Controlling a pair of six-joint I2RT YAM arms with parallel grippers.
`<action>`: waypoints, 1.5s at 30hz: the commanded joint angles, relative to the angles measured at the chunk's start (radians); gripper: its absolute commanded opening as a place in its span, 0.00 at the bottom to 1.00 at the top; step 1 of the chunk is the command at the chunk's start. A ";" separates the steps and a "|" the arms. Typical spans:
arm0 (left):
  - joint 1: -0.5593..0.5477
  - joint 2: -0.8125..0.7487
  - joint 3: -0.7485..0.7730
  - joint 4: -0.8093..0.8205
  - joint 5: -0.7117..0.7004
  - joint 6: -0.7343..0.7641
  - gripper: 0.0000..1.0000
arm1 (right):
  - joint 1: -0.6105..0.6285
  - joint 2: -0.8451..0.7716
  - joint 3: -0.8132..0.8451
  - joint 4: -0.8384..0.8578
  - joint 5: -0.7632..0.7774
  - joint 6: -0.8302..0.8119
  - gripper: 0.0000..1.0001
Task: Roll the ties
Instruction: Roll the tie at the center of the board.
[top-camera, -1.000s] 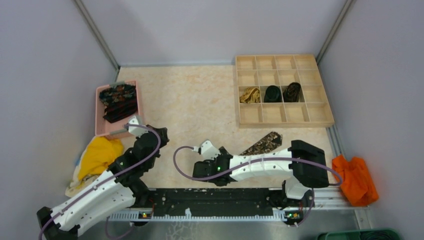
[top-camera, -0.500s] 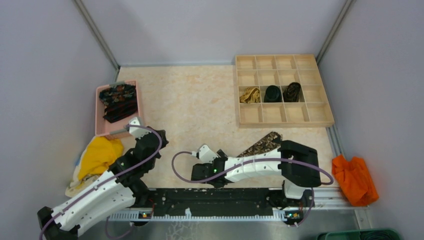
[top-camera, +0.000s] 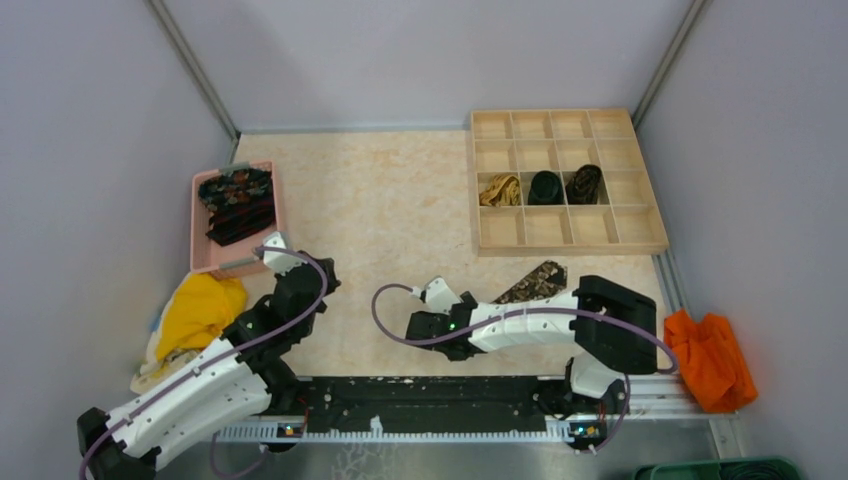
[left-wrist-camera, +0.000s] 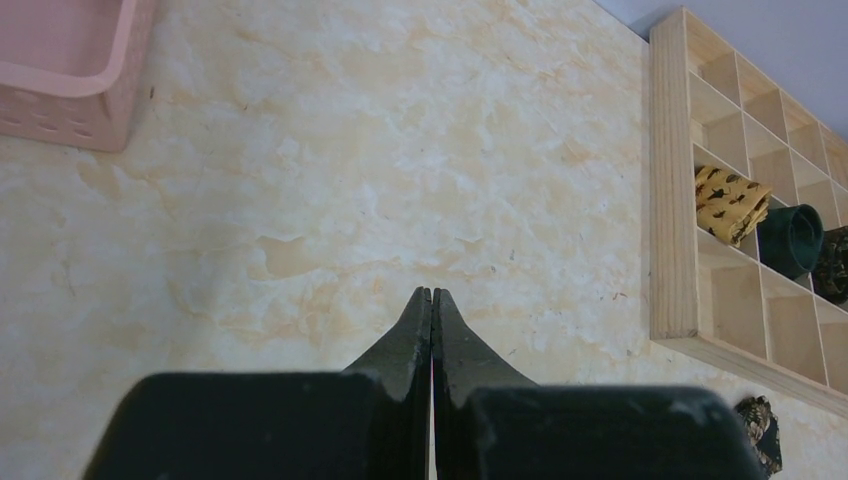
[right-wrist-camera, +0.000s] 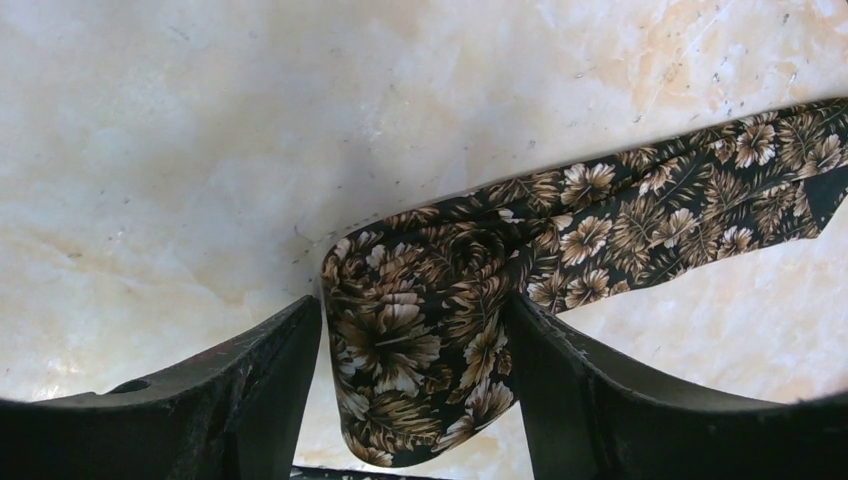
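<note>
My right gripper (right-wrist-camera: 415, 312) is open around the rolled end of a black-brown floral tie (right-wrist-camera: 400, 350), one finger on each side of the roll. The tie's flat tail (right-wrist-camera: 690, 205) runs off right across the table. In the top view this gripper (top-camera: 428, 322) is near the table's front, and the tie's wide end (top-camera: 533, 281) shows past the arm. My left gripper (left-wrist-camera: 432, 293) is shut and empty above bare table, beside the pink tray in the top view (top-camera: 275, 250). More dark ties (top-camera: 236, 203) lie in the tray.
A pink tray (top-camera: 196, 235) stands at the left. A wooden grid box (top-camera: 560, 240) at the right holds a golden-tan roll (top-camera: 499, 189) and two dark rolls (top-camera: 545, 187). A yellow cloth (top-camera: 195, 310) lies front left and an orange cloth (top-camera: 710, 357) front right.
My right gripper has moved a little right and down around the tie's rolled end. My left gripper has shifted slightly.
</note>
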 joint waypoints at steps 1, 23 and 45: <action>-0.003 0.017 -0.019 0.039 0.012 0.009 0.00 | -0.034 -0.019 -0.033 0.046 -0.009 0.022 0.67; -0.002 0.035 0.022 0.165 0.014 0.166 0.00 | -0.181 -0.185 -0.121 0.525 -0.523 0.043 0.32; -0.002 0.237 0.069 0.312 0.177 0.239 0.00 | -0.493 -0.216 -0.405 0.951 -1.014 0.094 0.31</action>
